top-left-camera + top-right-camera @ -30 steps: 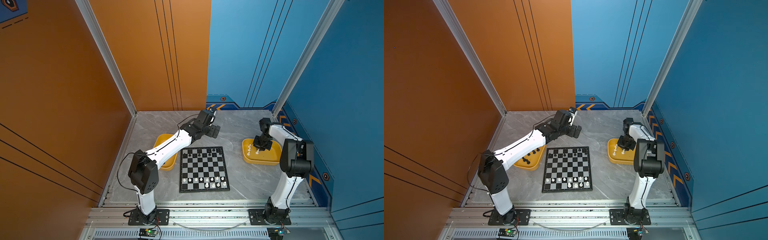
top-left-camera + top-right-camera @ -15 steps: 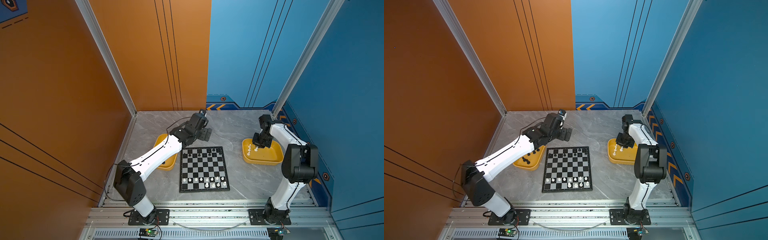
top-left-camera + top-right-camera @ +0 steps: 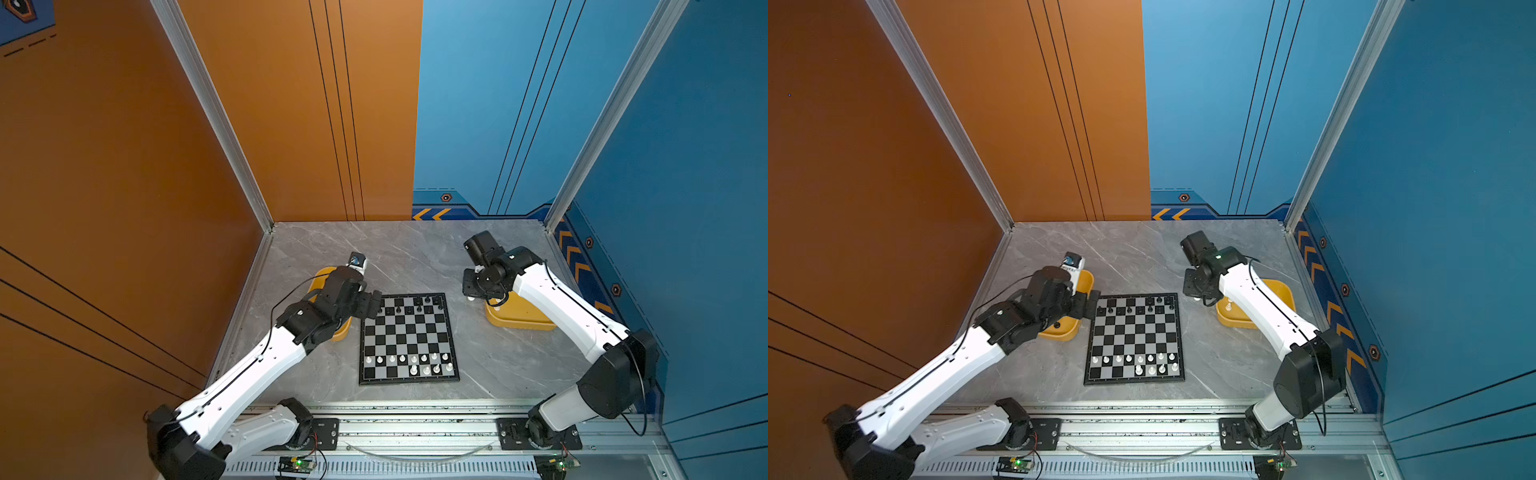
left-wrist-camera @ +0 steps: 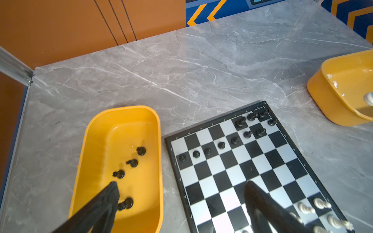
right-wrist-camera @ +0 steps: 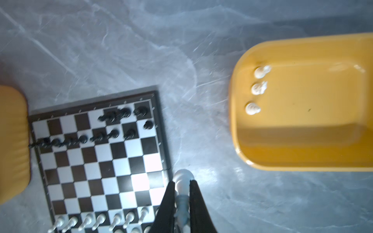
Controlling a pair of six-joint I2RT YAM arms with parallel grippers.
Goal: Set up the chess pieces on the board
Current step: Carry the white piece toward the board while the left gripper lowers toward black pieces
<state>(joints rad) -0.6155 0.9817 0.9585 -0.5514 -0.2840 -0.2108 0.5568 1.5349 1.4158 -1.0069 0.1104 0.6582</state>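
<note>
top views, board: the board lies flat mid-table, sides running near-far. Black pieces fill part of the far two rows, white pieces part of the near two.
top views, left gripper: the left gripper hangs over the board's far left corner, right beside the left tray. Can't tell the jaws from up here.
top views, right gripper: the right gripper is just off the far right corner, between the board and the right tray.
left wrist, jaws: spread wide, nothing between them. One finger is over the left tray, the other over the board.
left wrist, left tray: four black pieces in it.
right wrist, white piece: the white piece is pinched between the right gripper's fingers, long axis in line with them, rounded end poking past the tips. It's over bare table by the board's right edge.
right wrist, right tray: three white pieces in a row, kinda blurry.
right wrist, writing: tiny marks along the board's border, too small to read.
</note>
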